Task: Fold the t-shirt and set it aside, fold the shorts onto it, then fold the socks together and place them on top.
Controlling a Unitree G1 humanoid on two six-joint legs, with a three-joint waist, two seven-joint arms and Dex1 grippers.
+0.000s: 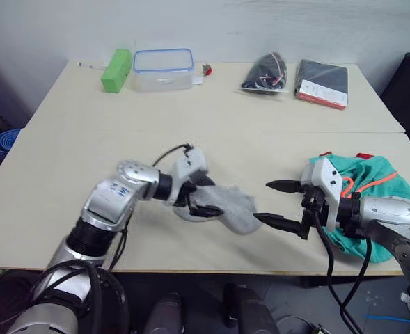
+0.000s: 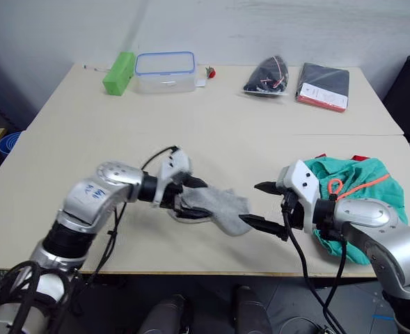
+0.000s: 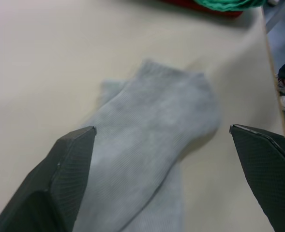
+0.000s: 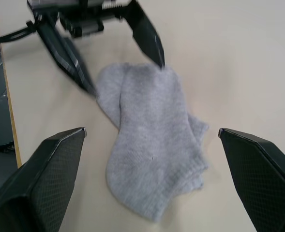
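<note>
The two light grey socks point(image 1: 227, 207) lie stacked on the table near its front edge, one overlapping the other. My left gripper point(image 1: 209, 195) is open, its fingers straddling the socks' left end point(image 4: 132, 82). My right gripper point(image 1: 273, 203) is also open and empty, with its tips just right of the socks' other end. In the wrist views the socks point(image 3: 152, 140) point(image 4: 152, 154) lie flat between the spread fingers. The teal shorts point(image 1: 375, 179) with an orange drawstring sit bunched at the right, beside my right forearm. A strip of the red t-shirt point(image 1: 363, 156) peeks out from under them.
Along the far edge stand a green box point(image 1: 117, 69), a clear tub with a blue lid point(image 1: 163, 68), a black bag point(image 1: 265, 73) and a dark flat package point(image 1: 321, 82). A seam point(image 1: 121, 130) joins the two tables. A blue bin point(image 1: 3, 142) stands on the floor at left.
</note>
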